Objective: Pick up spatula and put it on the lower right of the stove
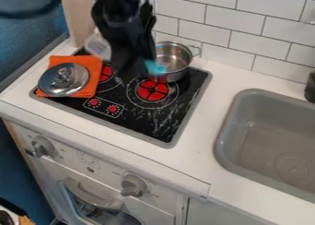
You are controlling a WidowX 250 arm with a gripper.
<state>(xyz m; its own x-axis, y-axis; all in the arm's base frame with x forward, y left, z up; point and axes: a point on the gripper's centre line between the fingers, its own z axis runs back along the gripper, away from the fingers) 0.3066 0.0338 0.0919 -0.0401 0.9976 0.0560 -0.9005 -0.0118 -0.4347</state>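
The black gripper (132, 69) hangs over the back middle of the stove (141, 122), left of the metal pot. A light-blue piece (154, 68), which looks like part of the spatula, shows at the gripper's right side, in front of the pot's wall. Most of its shape is hidden or blurred, and it is held in the gripper. The stove's lower right is a bare black surface with white marks.
A metal pot (174, 58) stands at the stove's back right. On the left, a silver lid (64, 79) lies on an orange cloth (92, 76). At the gripper's left is the spatula's whitish head, held up in the air. The grey sink (224, 127) is at the right, below the tiled wall.
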